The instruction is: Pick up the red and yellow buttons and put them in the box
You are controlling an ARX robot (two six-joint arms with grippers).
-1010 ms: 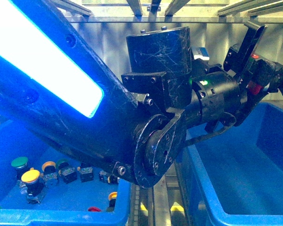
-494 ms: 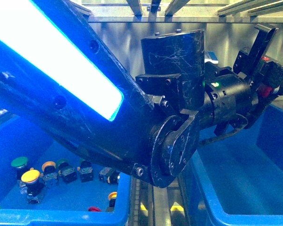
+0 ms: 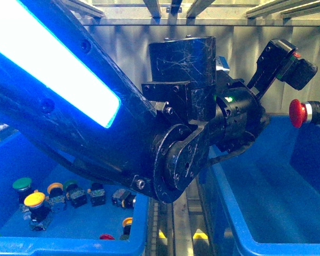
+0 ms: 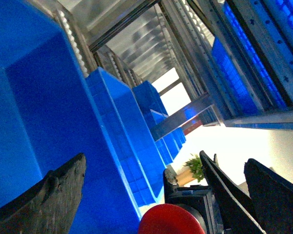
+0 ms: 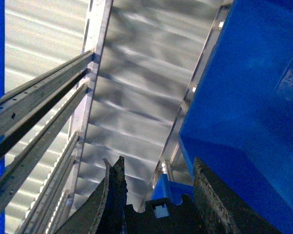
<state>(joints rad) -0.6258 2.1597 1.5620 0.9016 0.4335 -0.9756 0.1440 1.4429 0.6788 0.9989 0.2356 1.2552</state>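
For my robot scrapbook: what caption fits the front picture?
Left arm reaches across as the right one holds a red button above the blue box.

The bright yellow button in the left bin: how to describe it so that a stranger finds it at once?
Find the blue bin at the lower left of the front view. On its floor, the bright yellow button stands at the left. Its cap is pure yellow; the green button just behind it is green, and the orange button to its right is darker.

A red button [image 3: 297, 113] is sideways in the air above the open, deep blue box [image 3: 277, 213] on the right, its domed cap facing left. Yellow buttons [image 3: 34, 200] lie in the left bin [image 3: 69, 246].
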